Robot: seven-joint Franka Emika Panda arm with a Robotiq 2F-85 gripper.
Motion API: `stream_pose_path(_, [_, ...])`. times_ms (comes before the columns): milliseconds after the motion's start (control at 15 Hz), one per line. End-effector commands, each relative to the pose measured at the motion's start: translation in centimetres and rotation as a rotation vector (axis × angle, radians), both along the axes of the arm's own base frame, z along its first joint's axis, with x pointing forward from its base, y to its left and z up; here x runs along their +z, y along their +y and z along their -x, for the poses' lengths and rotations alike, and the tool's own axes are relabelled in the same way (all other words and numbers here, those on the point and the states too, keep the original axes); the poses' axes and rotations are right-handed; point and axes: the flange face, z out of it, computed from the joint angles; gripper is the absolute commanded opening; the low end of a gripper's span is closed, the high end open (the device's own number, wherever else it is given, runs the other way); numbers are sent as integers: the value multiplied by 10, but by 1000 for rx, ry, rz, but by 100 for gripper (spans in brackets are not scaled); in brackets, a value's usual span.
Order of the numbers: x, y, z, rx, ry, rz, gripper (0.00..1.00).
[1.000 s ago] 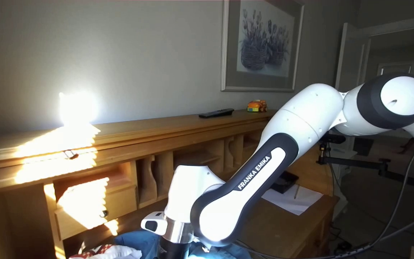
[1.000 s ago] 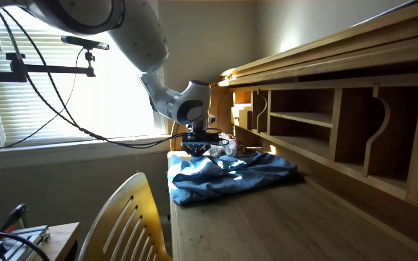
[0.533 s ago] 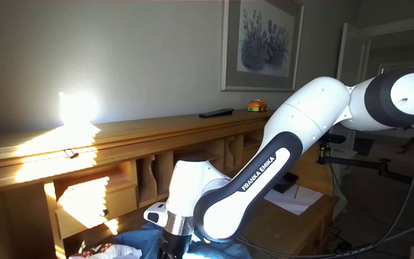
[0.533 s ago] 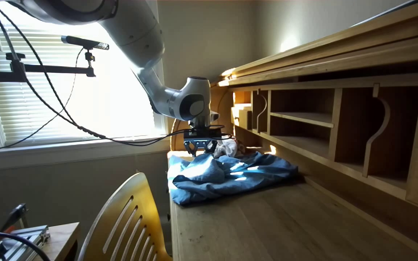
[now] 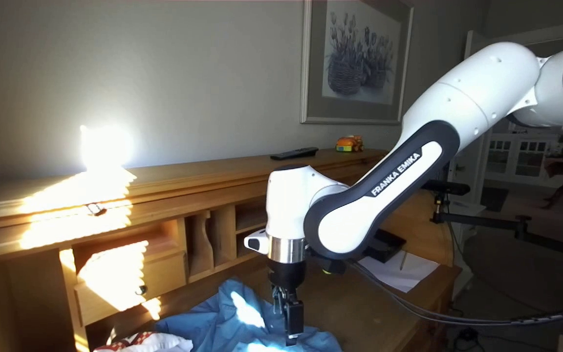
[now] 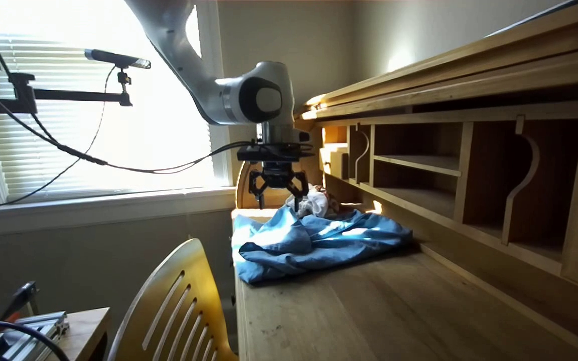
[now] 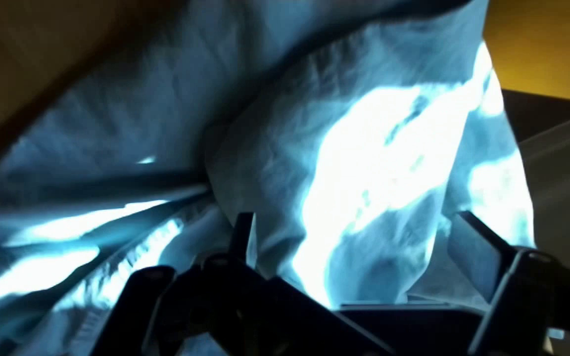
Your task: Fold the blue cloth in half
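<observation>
Got the end effector hanging right over the blue cloth, pointing straight down and released, with a wide gap between the fingers in the wrist view. Can't really tell from these angles about fingertip contact with the fabric, though. Seeing the blue cloth as a rumpled heap on the bench, running from the edge near the yellow slatted chair most of the way back to the cubbies. Looking pretty blown out in the sunlit patches, so tough to read the folds there. Also seeing a white bundle with red patterning just beside the cloth in both exterior views. Further along the bench in an exterior view, spotting a flat black object, partly hidden by the arm, next to a white sheet with a pencil-like stick lying on it. Up on the ledge above the cubbies, finding a black remote and an orange toy truck.
</observation>
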Motion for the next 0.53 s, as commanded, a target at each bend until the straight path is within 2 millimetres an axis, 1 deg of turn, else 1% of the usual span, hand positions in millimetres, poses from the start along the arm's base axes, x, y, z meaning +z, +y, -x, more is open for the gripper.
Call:
stream_pose_path(0, [47, -44, 36, -72, 18, 87, 100])
stream_pose_path(267, [91, -82, 54, -151, -2, 126, 100])
stream_pose_path(400, [104, -100, 63, -188, -3, 147, 100])
stream_pose_path(467, [94, -81, 43, -137, -2, 133, 100])
